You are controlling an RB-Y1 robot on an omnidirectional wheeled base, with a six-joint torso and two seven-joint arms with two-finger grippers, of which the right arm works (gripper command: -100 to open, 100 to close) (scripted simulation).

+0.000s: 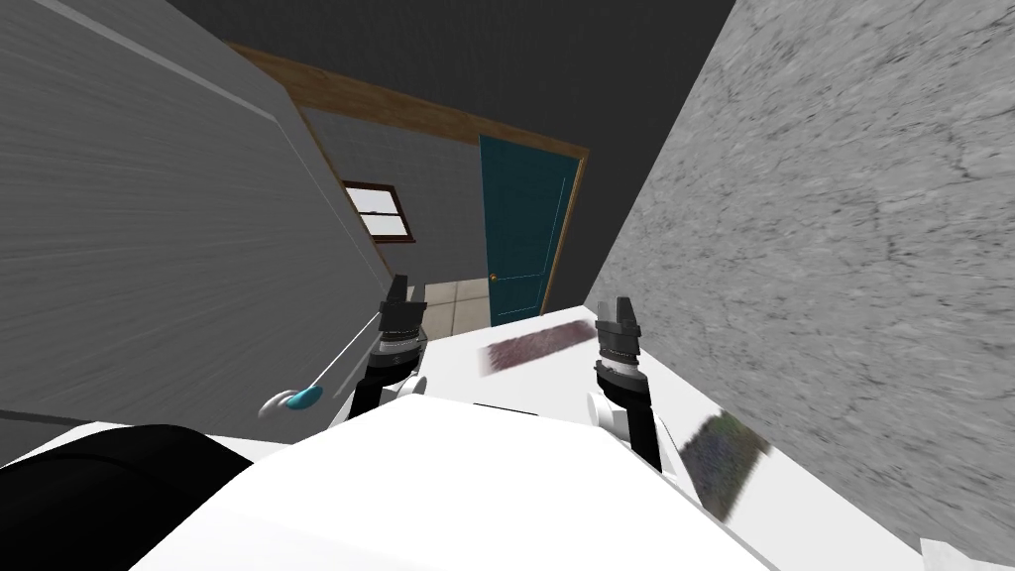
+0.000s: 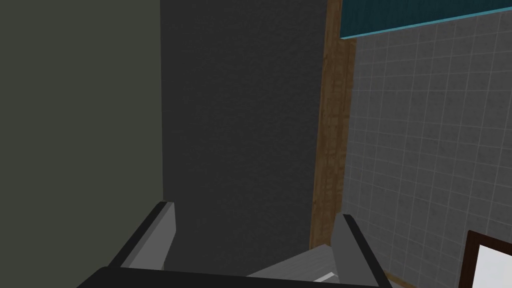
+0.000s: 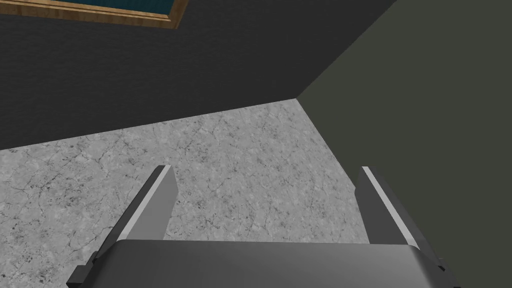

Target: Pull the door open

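Grey in colour, the door panel [image 1: 149, 228] takes up our nine-to-eleven o'clock side in the head view. Its edge runs up beside a wooden frame [image 1: 416, 107]. Its blue lever handle [image 1: 302, 399] sits at about seven o'clock of the left gripper [image 1: 398, 292], near it but apart from it. We read the left gripper's fingers as spread and holding nothing. The right gripper [image 1: 615, 309] is raised at three o'clock of the left one. Its fingers are likewise spread and empty, and they face a grey marbled wall [image 1: 843, 248]. At twelve o'clock, past the frame, stands a teal door [image 1: 525, 238] with a window [image 1: 382, 210] at its nine o'clock. A purple mat and a dark green-grey one lie on the white floor [image 1: 456, 362]. One mat [image 1: 533, 347] is between the grippers; the other [image 1: 724, 461] is at five o'clock of the right gripper.
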